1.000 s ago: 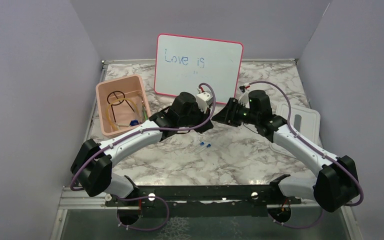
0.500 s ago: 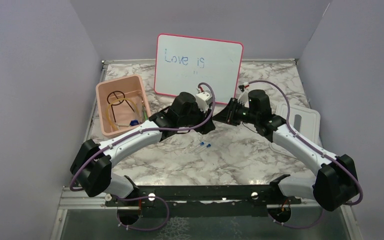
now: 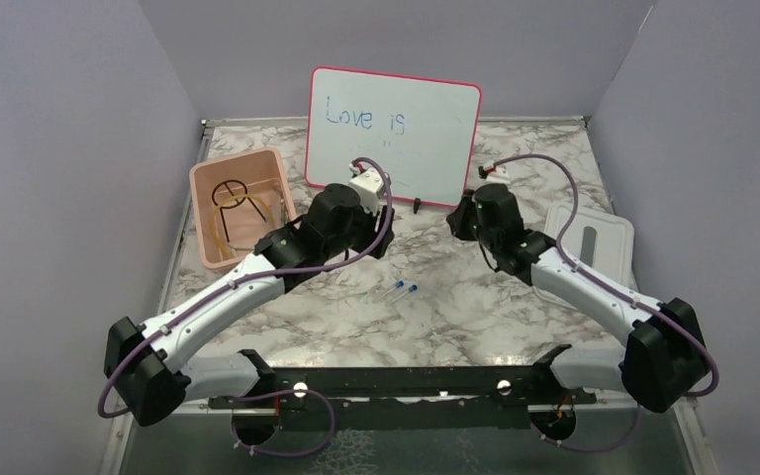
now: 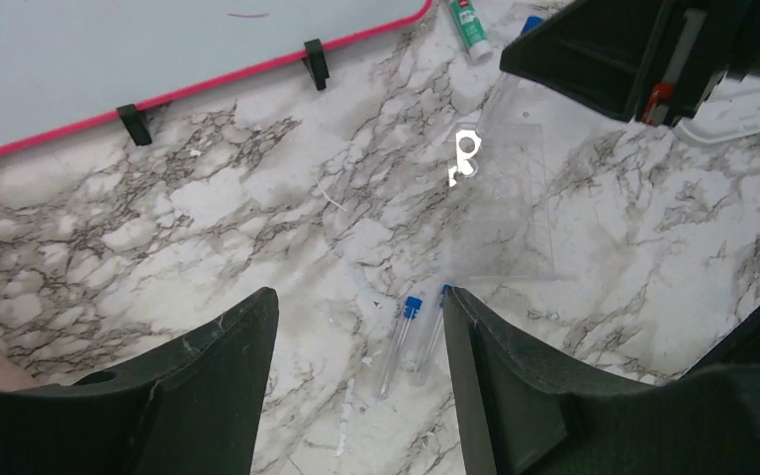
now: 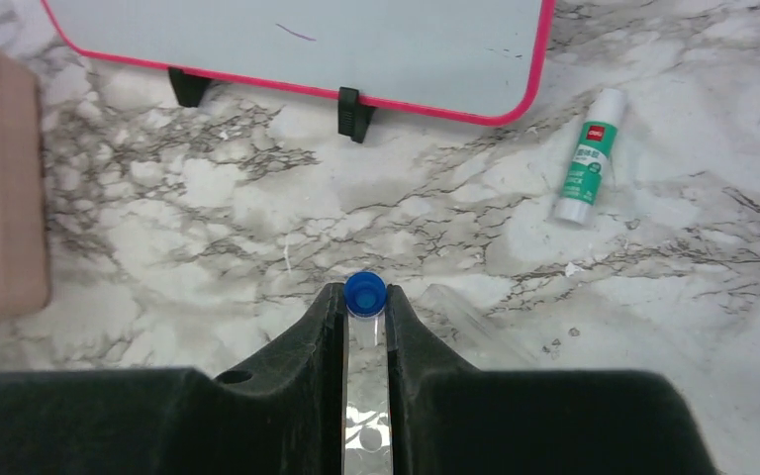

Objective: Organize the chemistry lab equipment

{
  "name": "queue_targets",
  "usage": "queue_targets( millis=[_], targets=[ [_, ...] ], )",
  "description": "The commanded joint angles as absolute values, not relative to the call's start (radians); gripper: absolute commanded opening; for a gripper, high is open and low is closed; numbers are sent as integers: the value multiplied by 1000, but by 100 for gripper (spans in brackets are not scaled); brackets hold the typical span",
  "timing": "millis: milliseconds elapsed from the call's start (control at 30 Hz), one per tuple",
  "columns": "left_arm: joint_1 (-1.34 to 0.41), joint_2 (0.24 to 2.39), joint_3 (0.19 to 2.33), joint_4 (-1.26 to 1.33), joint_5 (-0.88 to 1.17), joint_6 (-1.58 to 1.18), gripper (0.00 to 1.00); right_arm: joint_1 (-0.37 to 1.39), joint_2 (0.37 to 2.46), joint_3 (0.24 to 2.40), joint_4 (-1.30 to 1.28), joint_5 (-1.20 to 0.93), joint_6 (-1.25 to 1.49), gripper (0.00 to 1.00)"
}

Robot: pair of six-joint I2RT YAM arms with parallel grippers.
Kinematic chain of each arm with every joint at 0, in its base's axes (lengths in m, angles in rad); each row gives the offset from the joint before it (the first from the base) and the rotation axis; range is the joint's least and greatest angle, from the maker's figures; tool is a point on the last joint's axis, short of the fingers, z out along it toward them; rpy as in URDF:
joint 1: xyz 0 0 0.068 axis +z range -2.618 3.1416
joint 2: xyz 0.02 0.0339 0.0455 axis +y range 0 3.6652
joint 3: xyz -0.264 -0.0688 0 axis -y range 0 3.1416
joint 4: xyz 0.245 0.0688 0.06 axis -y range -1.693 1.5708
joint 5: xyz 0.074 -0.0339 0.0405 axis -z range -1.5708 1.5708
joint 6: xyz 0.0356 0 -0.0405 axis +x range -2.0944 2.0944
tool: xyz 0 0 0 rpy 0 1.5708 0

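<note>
Two clear blue-capped tubes (image 3: 402, 290) lie side by side mid-table; in the left wrist view they (image 4: 403, 339) lie below and between my fingers. My left gripper (image 4: 358, 297) is open and empty, hovering above them (image 3: 358, 237). My right gripper (image 5: 365, 299) is shut on another clear blue-capped tube (image 5: 365, 293), whose cap sticks out past the fingertips. It is held above the table in front of the whiteboard (image 3: 460, 220). The pink bin (image 3: 198, 213) holds the black wire ring tripod (image 3: 228, 188) and the tan rubber tube (image 3: 222, 234).
The pink-framed whiteboard (image 3: 393, 134) stands at the back on black feet. A white lid (image 3: 594, 234) lies at the right. A green-labelled glue stick (image 5: 583, 158) lies near the board's right corner. A clear tube rack stands on the marble.
The two grippers were close together mid-table; my left arm has swung left and back, and my right gripper has drawn back to the right.
</note>
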State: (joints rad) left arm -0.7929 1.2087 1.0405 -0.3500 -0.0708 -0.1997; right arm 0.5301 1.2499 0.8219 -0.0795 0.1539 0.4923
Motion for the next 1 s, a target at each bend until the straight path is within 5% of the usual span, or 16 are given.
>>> queue_targets(
  millis=[0, 267, 967],
  targets=[
    [-791, 1141, 1031, -370, -169, -164, 64, 648, 1292, 824, -61, 572, 426, 13],
    [-792, 1117, 989, -335, -152, -166, 64, 716, 1422, 801, 54, 753, 432, 12],
    [-792, 1081, 972, -317, -139, -163, 64, 790, 1436, 696, 106, 784, 494, 11]
  ],
)
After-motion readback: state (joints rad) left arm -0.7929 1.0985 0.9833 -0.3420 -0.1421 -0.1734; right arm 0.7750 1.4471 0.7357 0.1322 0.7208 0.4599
